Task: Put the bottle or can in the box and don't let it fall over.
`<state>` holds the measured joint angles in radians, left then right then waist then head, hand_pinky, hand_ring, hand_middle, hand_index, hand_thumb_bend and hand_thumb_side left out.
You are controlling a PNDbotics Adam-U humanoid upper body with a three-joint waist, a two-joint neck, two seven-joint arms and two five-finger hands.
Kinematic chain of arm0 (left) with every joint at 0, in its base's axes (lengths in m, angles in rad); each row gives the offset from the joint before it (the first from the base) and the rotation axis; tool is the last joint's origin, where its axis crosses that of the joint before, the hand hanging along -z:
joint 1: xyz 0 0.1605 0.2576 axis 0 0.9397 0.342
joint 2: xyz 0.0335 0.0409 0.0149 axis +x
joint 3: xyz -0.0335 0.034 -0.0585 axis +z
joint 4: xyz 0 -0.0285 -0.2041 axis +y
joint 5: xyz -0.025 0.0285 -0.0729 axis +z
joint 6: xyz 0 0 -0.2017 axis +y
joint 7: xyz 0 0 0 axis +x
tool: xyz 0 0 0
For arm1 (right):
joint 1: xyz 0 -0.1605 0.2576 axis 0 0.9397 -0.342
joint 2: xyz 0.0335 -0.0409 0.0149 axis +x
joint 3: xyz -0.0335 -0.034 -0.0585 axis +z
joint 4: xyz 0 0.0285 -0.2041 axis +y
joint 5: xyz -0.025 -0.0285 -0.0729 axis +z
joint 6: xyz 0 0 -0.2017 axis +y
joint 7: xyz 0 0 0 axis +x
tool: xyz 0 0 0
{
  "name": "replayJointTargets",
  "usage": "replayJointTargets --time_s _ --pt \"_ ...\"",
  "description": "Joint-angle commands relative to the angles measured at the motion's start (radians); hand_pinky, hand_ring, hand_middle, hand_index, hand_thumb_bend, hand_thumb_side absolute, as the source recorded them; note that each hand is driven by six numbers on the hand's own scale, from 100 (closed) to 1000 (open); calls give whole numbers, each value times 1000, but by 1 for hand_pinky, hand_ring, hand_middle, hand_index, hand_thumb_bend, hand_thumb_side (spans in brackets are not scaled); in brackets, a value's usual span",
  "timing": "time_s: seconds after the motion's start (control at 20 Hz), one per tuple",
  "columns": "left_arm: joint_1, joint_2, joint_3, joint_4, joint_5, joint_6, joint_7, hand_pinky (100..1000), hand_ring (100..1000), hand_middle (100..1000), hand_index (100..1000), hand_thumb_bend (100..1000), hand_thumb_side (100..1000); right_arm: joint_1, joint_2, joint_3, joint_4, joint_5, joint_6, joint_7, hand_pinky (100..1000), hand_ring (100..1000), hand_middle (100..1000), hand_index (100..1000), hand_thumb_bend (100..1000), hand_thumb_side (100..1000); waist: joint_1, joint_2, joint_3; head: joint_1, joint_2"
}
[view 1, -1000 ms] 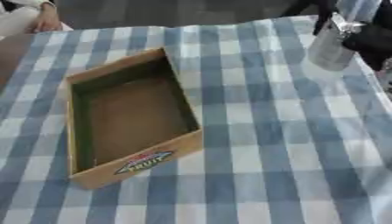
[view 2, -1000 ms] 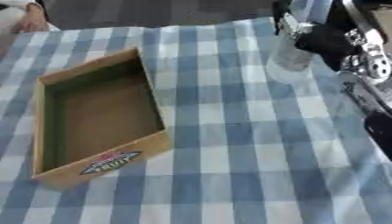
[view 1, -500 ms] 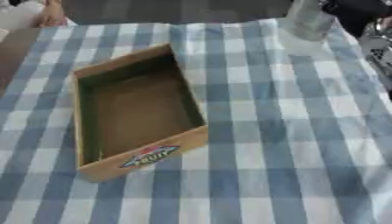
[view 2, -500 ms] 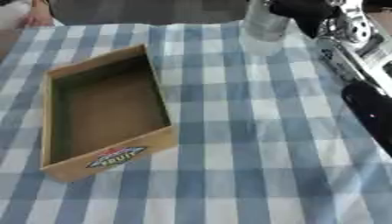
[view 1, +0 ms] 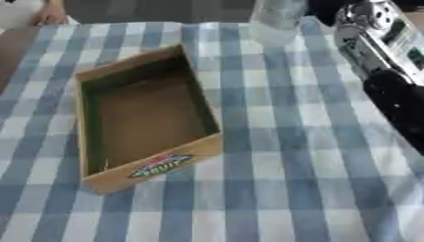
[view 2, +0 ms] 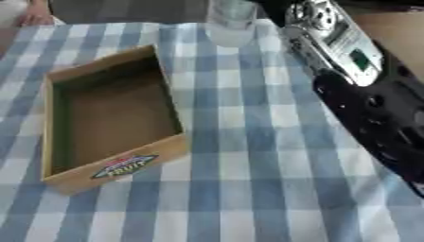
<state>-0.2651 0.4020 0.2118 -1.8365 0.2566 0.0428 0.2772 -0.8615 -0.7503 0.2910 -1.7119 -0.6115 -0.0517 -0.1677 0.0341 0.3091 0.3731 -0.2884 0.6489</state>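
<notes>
A clear plastic bottle (view 1: 277, 22) stands upright at the top edge, over the far side of the blue-and-white checked table (view 1: 273, 156). My right hand (view 2: 271, 5) shows only as a dark part at the top edge, against the bottle's right side and shut on it. Its silver and black forearm (view 2: 364, 90) runs down the right side. An open cardboard box (view 1: 157, 166) with a fruit label on its front wall lies left of centre, a small silvery thing inside its near left corner. The bottle is beyond and to the right of the box's far corner. My left hand is out of sight.
The checked cloth covers most of the table. Its far edge (view 2: 124, 23) runs a little way beyond the box. My right forearm covers the table's right side.
My right hand has carried the bottle to the left, nearer the box's far corner, and the forearm now reaches farther into view. The whole picture has shifted too; the box has stayed put.
</notes>
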Motion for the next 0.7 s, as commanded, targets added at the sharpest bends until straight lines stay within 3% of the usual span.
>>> replayJointTargets --time_s 0.05,0.7 --pt "-22 15 -2 31 5 2 -20 1000 1000 743 705 100 624 -40 0 6 -14 2 10 -14 100 170 286 155 100 100 -1 -22 16 -24 -4" --pt "-101 -33 -46 151 -35 -14 -88 1000 1000 741 703 100 649 -74 87 72 -32 14 34 -99 100 205 317 170 100 100 -46 -29 93 -148 11"
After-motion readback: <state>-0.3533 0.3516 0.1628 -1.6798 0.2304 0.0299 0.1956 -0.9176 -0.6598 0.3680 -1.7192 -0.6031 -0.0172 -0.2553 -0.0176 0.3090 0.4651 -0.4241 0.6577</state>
